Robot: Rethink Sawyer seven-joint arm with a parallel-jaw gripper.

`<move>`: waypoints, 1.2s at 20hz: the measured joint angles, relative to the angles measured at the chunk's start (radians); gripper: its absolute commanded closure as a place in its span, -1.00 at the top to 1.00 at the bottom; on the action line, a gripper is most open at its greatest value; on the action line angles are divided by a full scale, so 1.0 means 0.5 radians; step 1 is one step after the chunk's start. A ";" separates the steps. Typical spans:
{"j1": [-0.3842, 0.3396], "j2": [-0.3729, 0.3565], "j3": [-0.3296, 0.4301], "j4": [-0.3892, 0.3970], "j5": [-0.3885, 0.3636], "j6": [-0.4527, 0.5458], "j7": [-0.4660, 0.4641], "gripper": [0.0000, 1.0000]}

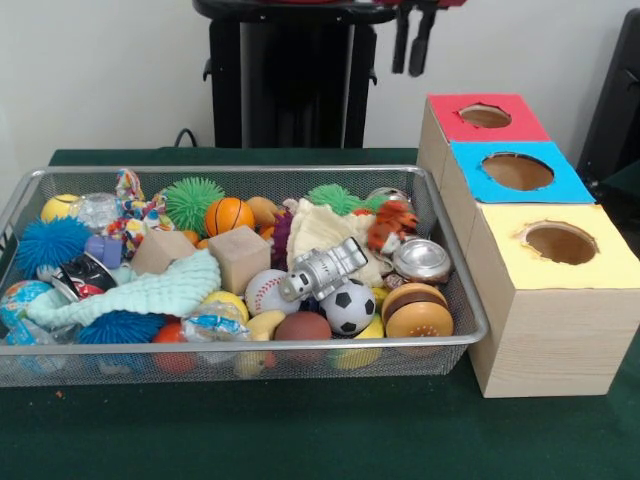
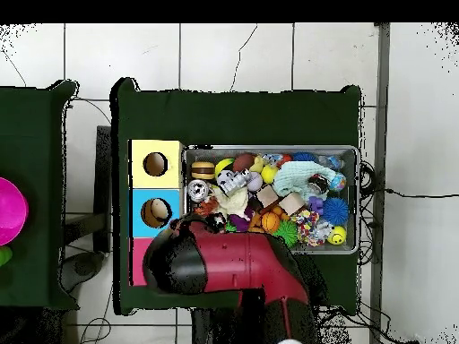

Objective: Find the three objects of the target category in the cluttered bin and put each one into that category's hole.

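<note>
The hand is seen only as two dark fingertips at the top edge of the front view, drawn up well above the bench. The tips hang apart with daylight between them, so the hand is read as open and nothing is held. In the overhead view the red and black arm lies over the near rim of the cluttered bin and hides the hand.

The bin sits on the green bench, just beside the row of boxes: red hole, blue hole, yellow hole. All three holes look empty from here.

Target toys located so far:
- tiger-striped toy, orange and black, at the far right of the bin, resting on a cream cloth and next to a silver tin.
- pale yellow curved toy, low at the front rim, partly under a baseball and a brown ball.
- third toy: not identified.

Step judged to be in hand: selection and approach, nothing yet sorted. The striped toy is exposed on top and should be taken first, from straight above, with the fingers kept clear of the cloth so it is not lifted too. The curved toy is likely to need its neighbours nudged aside.
</note>
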 measured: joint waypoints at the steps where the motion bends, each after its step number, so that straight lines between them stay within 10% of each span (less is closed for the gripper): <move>1: 0.044 -0.044 -0.010 0.056 0.044 -0.026 0.004 -1.00; 12: 0.493 -0.175 -0.216 0.309 0.141 -0.061 0.145 -1.00; 13: 0.517 -0.174 -0.239 0.317 0.125 -0.069 0.165 1.00; 24: 0.301 -0.052 -0.262 0.317 -0.073 -0.565 0.166 1.00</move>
